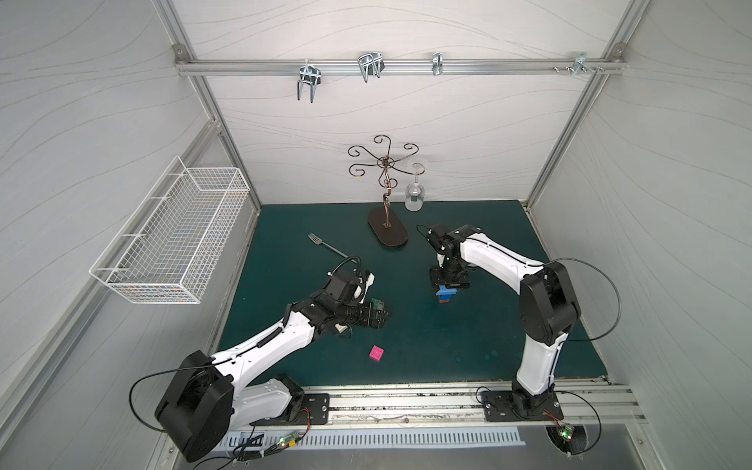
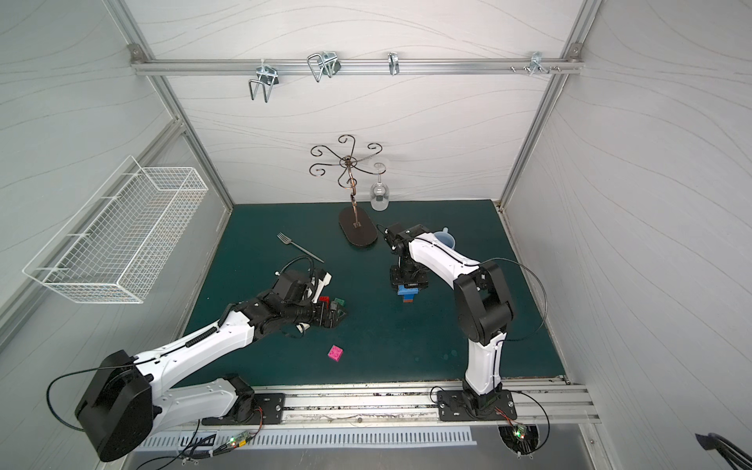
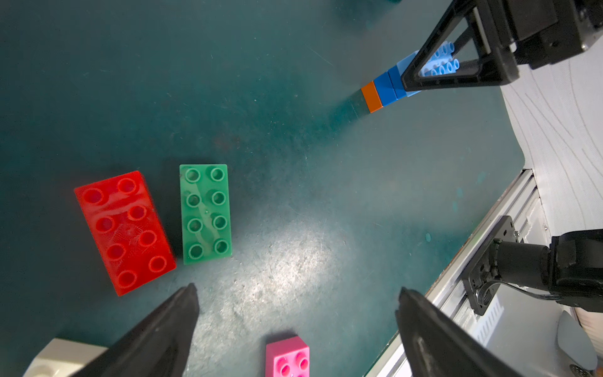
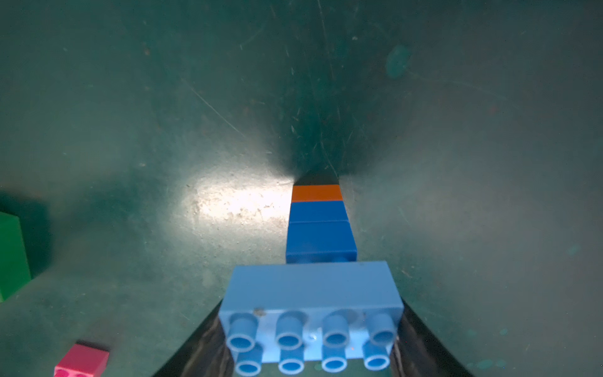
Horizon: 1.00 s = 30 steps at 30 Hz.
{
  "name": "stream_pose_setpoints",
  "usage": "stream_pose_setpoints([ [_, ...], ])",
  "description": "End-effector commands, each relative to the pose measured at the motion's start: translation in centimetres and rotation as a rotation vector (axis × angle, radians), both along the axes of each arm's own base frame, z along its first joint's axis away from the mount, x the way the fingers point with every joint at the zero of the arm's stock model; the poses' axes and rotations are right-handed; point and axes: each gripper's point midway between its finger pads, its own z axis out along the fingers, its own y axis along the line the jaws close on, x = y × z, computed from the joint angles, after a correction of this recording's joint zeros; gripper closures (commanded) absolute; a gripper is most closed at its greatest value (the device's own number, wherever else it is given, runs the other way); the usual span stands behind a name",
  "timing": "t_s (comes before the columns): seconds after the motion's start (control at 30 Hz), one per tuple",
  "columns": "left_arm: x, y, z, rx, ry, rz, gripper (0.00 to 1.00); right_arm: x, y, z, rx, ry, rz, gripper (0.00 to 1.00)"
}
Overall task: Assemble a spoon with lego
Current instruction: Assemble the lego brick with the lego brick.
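Observation:
The partial spoon (image 4: pixel 321 225) stands upright on the green mat: an orange brick at the bottom, two blue bricks, and a long light blue brick (image 4: pixel 311 293) on top. My right gripper (image 4: pixel 310 342) is shut on that light blue brick; in both top views it (image 1: pixel 447 287) reaches straight down. My left gripper (image 3: pixel 297 290) hangs open and holds nothing. Beyond its tips lie a red brick (image 3: pixel 125 231) and a green brick (image 3: pixel 205 212), side by side. A pink brick (image 3: pixel 287 357) sits between its fingers, lower down. A white brick (image 3: pixel 62 357) is half hidden behind one finger.
A metal fork (image 1: pixel 327 244) lies at the back left of the mat. A glass stand (image 1: pixel 386 228) with a hanging wine glass (image 1: pixel 415 195) is at the back. A measuring cup (image 2: pixel 444 238) stands behind the right arm. A wire basket (image 1: pixel 171 240) hangs on the left wall.

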Motion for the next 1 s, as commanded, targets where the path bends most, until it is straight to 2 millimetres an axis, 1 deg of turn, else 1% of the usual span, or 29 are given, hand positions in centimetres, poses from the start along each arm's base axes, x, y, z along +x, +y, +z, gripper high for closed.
stream_pose_setpoints([
  [0.0,0.9,-0.6,0.9,-0.025,-0.044,0.007,0.0,-0.3,-0.5,-0.7,-0.015,0.023,0.004,0.36],
  [0.4,0.9,-0.5,0.8,-0.022,-0.045,0.01,0.0,-0.3,-0.8,-0.8,-0.015,0.023,0.0,0.36],
  [0.57,0.9,-0.4,0.7,-0.018,-0.042,0.013,0.0,-0.4,-0.8,-1.2,-0.014,0.033,0.001,0.35],
  [0.97,0.7,-0.1,0.6,-0.009,-0.045,0.021,0.0,-1.3,-0.8,-3.6,-0.015,0.093,0.002,0.35],
])
